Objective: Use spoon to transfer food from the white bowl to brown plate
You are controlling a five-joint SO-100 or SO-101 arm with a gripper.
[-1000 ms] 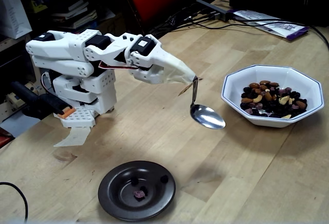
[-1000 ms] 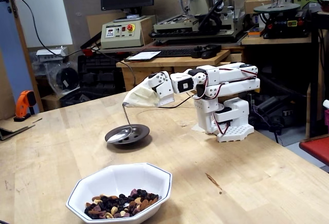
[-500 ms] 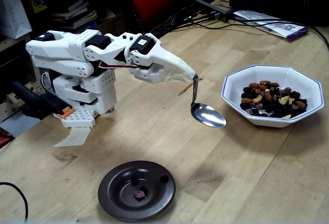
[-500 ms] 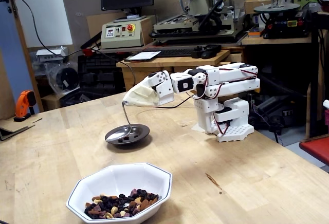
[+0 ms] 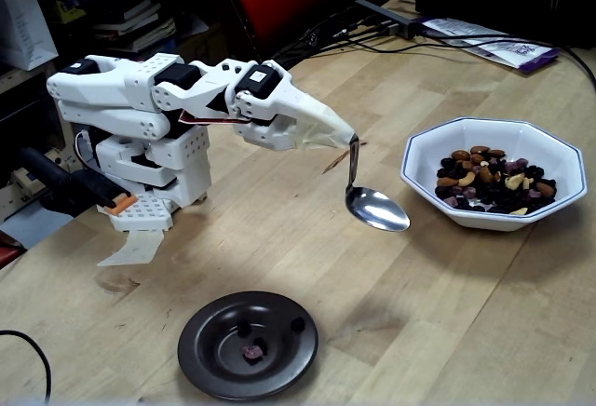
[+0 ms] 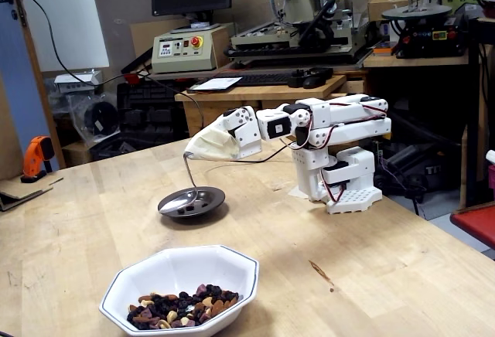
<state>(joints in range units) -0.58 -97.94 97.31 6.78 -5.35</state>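
In both fixed views my gripper, wrapped in whitish tape, is shut on the thin handle of the silver spoon. The spoon hangs down with its oval bowl level and empty, a little above the wooden table. It hovers just left of the white bowl, which holds the food, a mix of raisins and nuts. The brown plate lies near the front table edge, below and left of the spoon, with a few small pieces in its centre.
The arm's white base stands at the table's left. Cables and papers lie at the back right, and a black cable curls at the front left. An orange tool sits on the far left edge. Benches with machines stand behind.
The spoon has drifted very slightly toward the white bowl; the arm is otherwise still.
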